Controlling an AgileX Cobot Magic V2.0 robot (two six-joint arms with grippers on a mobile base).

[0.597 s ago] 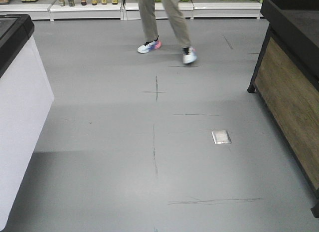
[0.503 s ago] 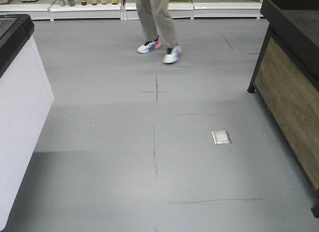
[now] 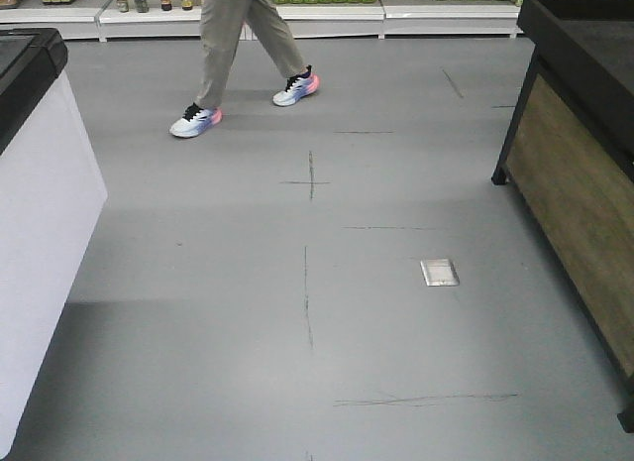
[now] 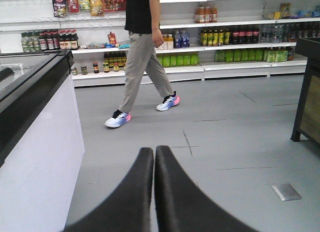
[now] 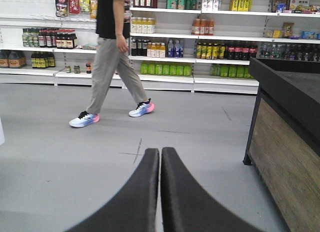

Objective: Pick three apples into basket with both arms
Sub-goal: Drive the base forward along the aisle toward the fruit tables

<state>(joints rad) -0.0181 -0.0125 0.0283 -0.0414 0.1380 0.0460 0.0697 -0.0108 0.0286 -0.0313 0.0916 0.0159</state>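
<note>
Meanwhile only the grey-trousered walker [image 3: 226,25] in white-pink trainers shifts, from twelve towards eleven o'clock; the black left gripper [image 4: 154,152] and black right gripper [image 5: 160,153] sit clenched, empty; the dark red apples and pale slotted basket show nowhere, so picking seemingly hasn't begun.

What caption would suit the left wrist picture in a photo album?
Shut left gripper points down a shop aisle; a person strides past stocked shelves.
</note>
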